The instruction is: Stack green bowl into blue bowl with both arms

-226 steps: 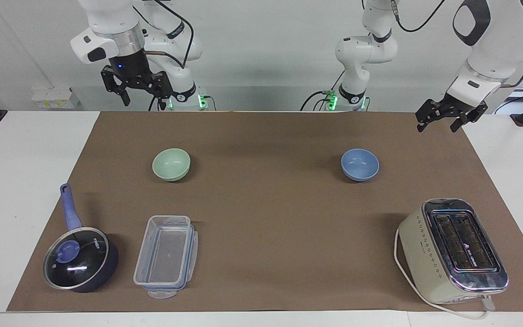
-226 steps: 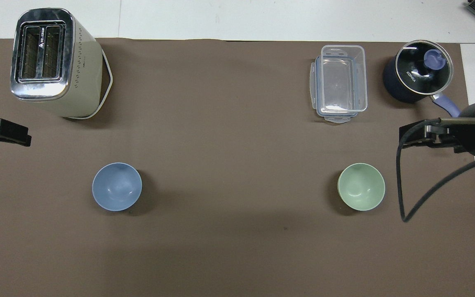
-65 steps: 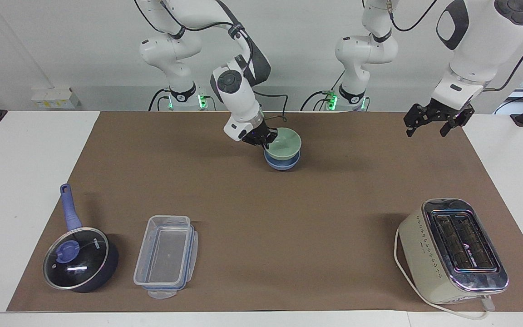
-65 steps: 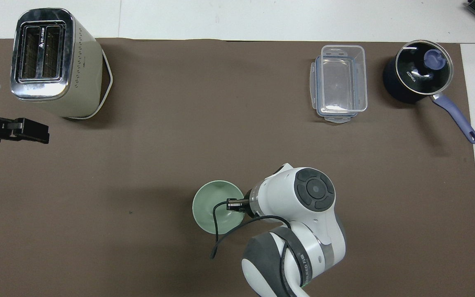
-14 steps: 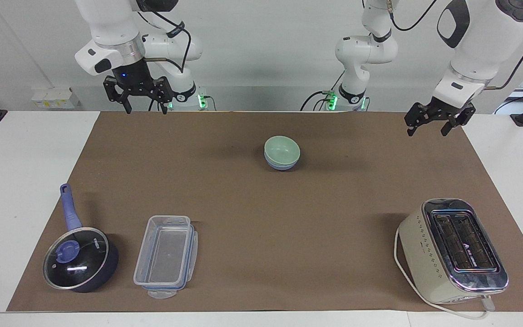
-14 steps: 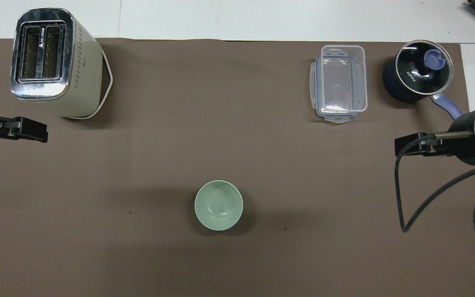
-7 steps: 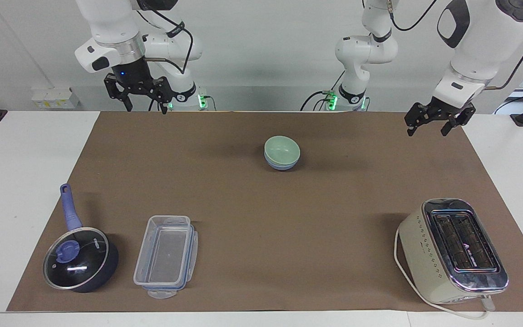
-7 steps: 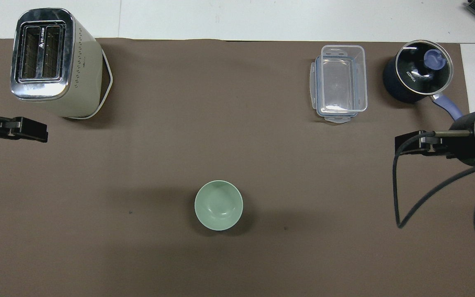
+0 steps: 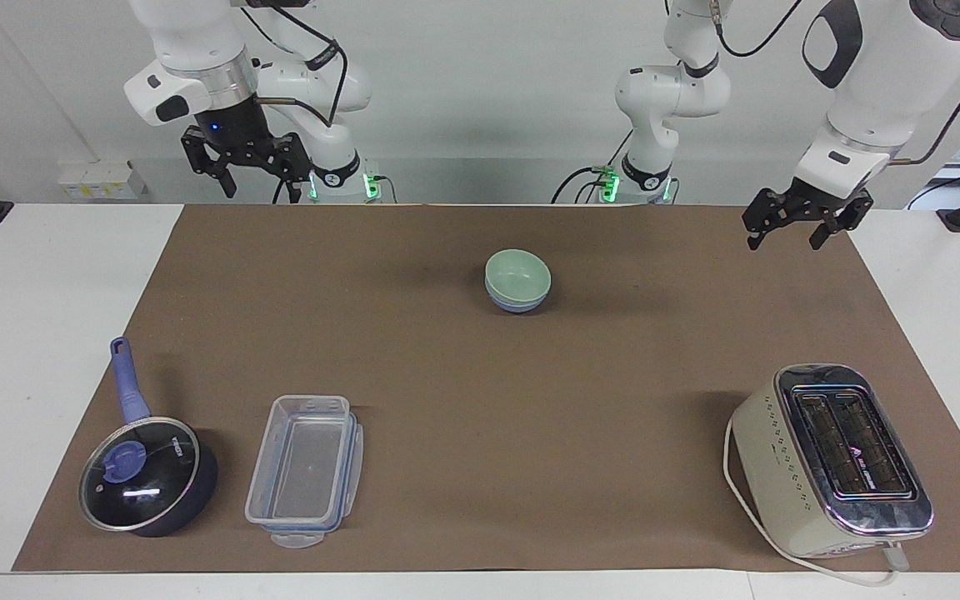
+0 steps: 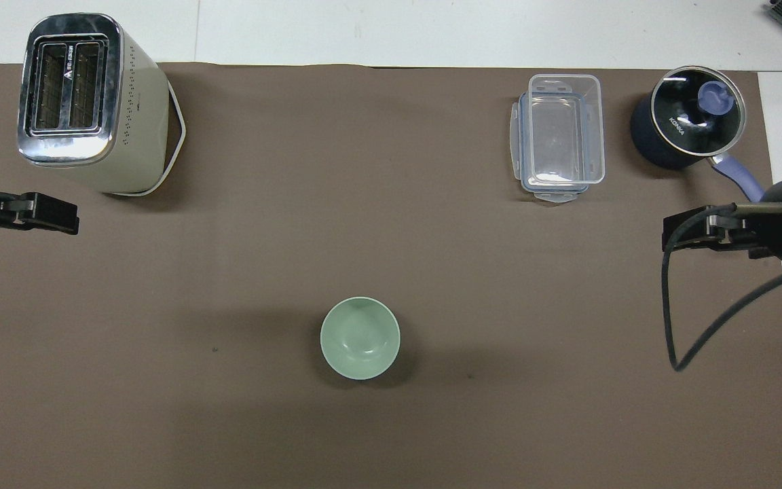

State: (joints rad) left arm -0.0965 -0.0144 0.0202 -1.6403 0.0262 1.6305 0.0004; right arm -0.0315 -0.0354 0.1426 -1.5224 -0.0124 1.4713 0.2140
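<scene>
The green bowl (image 9: 517, 272) sits nested in the blue bowl (image 9: 517, 305) on the brown mat, midway between the two arms' ends. Only the blue bowl's lower side shows under it. In the overhead view the green bowl (image 10: 360, 337) hides the blue bowl entirely. My right gripper (image 9: 257, 185) is open and empty, raised over the mat's edge close to its own base; it also shows in the overhead view (image 10: 679, 234). My left gripper (image 9: 782, 240) is open and empty, waiting raised over the mat's corner at its end (image 10: 58, 222).
A cream toaster (image 9: 830, 458) stands at the left arm's end, farther from the robots than the bowls. A clear plastic container (image 9: 305, 471) and a dark lidded pan with a blue handle (image 9: 147, 475) stand at the right arm's end.
My right gripper has drawn a little higher and toward its own end of the table. The stacked bowls and the left arm have not moved.
</scene>
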